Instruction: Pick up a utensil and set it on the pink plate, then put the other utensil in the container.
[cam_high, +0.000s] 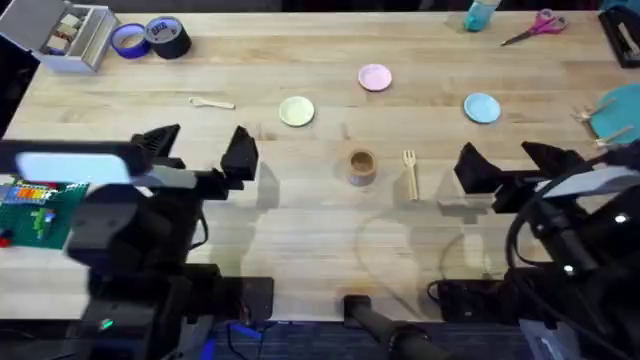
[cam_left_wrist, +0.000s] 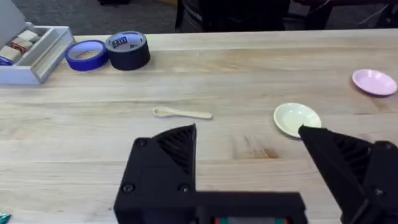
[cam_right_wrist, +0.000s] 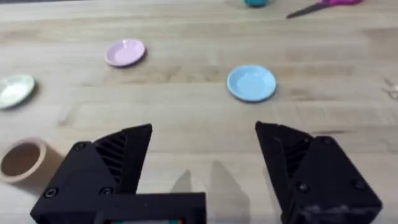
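both grippers sit nearest the overhead camera, above bare wood. left gripper (cam_high: 200, 152), fingers spread wide, nothing between them; it hangs at the left of the table, with the spoon (cam_high: 212, 102) lying flat beyond it, handle pointing right. right gripper (cam_high: 510, 165), fingers likewise spread and empty, at the right side. fork (cam_high: 410, 172) lies flat near the table's middle, tines away from the arm bases, between the right gripper and the container (cam_high: 361, 166), just beside the latter but apart from it. container stands upright, mouth open, empty as seen from the right wrist. pink plate (cam_high: 375, 77) rests farther back, bare, well apart from both utensils. yellow plate (cam_high: 296, 111) lies left of it, blue plate (cam_high: 482, 107) to its right. two tape rolls (cam_high: 152, 38) and a box (cam_high: 68, 35) occupy the far left corner; scissors (cam_high: 536, 25) the far right.
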